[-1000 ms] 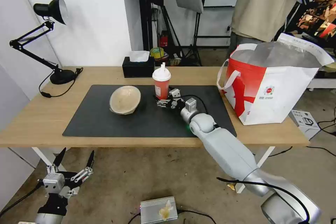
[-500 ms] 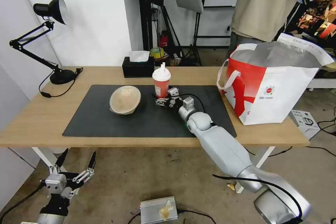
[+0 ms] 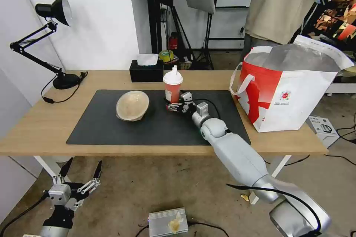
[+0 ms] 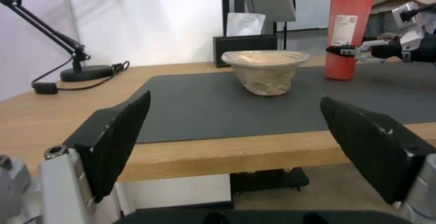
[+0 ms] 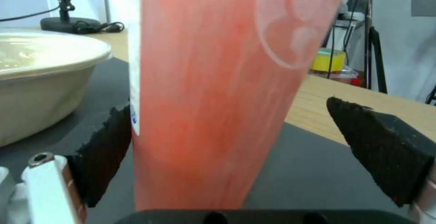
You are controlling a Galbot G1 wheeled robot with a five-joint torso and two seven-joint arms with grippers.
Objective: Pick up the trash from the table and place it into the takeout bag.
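A red cup [image 3: 172,89] with a white lid and straw stands on the dark mat of the table [image 3: 44,126], leaning slightly. My right gripper [image 3: 171,104] is open around its base. In the right wrist view the red cup [image 5: 218,91] sits between the fingers, against one pad [image 5: 107,139], with a gap to the other. The beige bowl [image 3: 132,105] lies left of the cup on the mat. The red-and-white takeout bag [image 3: 293,96] stands open at the table's right end. My left gripper [image 3: 83,163] is held open in front of the table's front left edge, facing the beige bowl [image 4: 265,70].
A black tissue box [image 3: 146,71] sits behind the cup and a desk lamp [image 3: 61,77] stands at the back left. A person stands behind the bag. On the floor lie a small white carton [image 3: 322,129] and a silver box [image 3: 168,222].
My right gripper has pushed farther in around the cup's base. The cup has shifted slightly right and back. The left arm has barely moved.
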